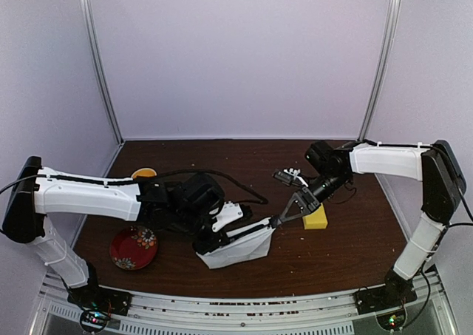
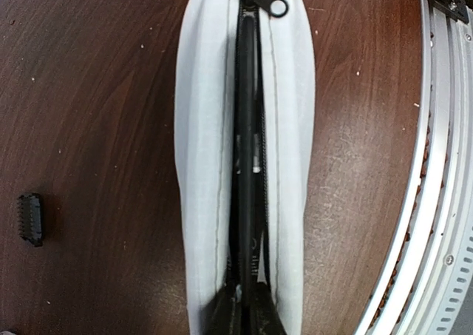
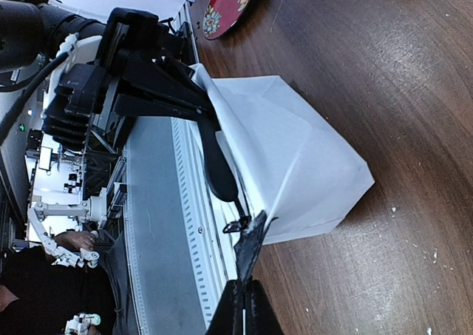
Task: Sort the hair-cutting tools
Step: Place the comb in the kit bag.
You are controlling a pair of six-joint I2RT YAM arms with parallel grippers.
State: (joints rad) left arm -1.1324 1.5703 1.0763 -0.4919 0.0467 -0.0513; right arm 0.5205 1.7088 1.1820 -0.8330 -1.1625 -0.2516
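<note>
Two closed grippers are at the limp pouch point(image 1: 240, 248) on the bench point(image 1: 340, 265), left gripper point(image 2: 244, 316) holding a long black tool in its opening, right gripper point(image 3: 244, 294) pinching the zipper-pull end, while one black piece point(image 2: 29, 218) is lying nearby on the bench, looking light, rigid and slick, so pinching across its narrow sides seems best.

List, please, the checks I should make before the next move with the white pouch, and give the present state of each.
1. Left gripper shut on the long black tool in the white pouch's opening: ok.
2. Right gripper shut on the pouch's zipper-pull end: ok.
3. Zipper fully closed: not ok, a narrow gap shows.
4. Every tool inside: not ok, the small black square piece lies on the table beside the pouch.
5. Yellow sponge apart from the pouch: ok.
</note>
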